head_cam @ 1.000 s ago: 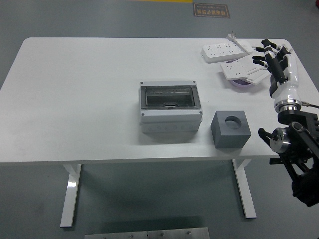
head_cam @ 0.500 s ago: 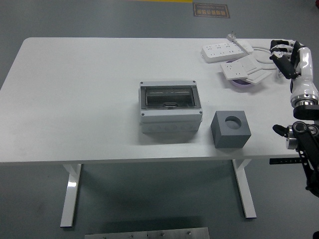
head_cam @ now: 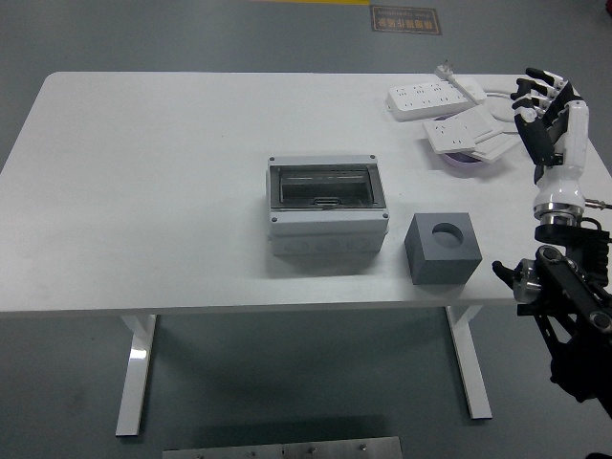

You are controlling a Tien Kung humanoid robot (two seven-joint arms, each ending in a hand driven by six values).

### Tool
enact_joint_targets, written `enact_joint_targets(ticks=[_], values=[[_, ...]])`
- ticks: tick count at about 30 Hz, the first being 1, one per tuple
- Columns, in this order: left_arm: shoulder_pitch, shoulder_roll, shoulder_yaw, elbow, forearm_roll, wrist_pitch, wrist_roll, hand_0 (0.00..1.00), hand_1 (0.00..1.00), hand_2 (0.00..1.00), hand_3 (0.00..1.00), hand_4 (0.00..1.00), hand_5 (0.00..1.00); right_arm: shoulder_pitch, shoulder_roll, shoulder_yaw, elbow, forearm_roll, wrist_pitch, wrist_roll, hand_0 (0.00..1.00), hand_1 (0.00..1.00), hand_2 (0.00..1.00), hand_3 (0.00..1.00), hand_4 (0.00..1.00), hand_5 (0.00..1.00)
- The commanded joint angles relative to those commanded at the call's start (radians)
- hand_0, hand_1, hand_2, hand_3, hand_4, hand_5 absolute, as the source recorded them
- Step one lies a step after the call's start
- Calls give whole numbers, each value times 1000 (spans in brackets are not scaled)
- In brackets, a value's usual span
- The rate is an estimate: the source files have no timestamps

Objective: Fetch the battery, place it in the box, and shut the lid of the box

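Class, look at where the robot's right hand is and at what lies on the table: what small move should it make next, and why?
Probably swing the right hand left and down toward the grey block. The hand is open, holds nothing and hovers at the table's far right by the power strips. No battery is plainly visible; the block's round hole may hold it. The box sits just left of the block.

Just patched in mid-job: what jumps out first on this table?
The grey box with a clear lid sits mid-table, and a dark grey cube with a round hole on top stands to its right, near the front edge. At the far right, the right hand hovers open, holding nothing, beside white power strips.
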Motion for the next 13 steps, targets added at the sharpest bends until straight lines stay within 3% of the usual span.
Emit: enact_joint_targets(ticks=[2,3,8,9,13], values=[[0,0,1,0,-1,0,0,600,671,602,589,550,2,-10,-8,4,35,63,58,-48,569,489,556,598,630,262],[0,-1,1,0,-2,0,1,600,670,601,590,548,2,-14,-14,14,55,86,87,-81,640,535,578,610,662,446],[1,-1,1,0,-1,-5,2,600,670,601,590,548,2,-22,-57,103,158,-28,218,-263,640,535,578,610,662,446],[1,-1,0,0,1,-7,2,600,671,602,590,551,2,-20,-67,122,182,-70,242,-305,672,624,628,642,804,770],[1,1,-1,0,4,-12,4,600,671,602,590,551,2,-5,-91,169,266,-226,298,-461,672,624,628,642,804,770]])
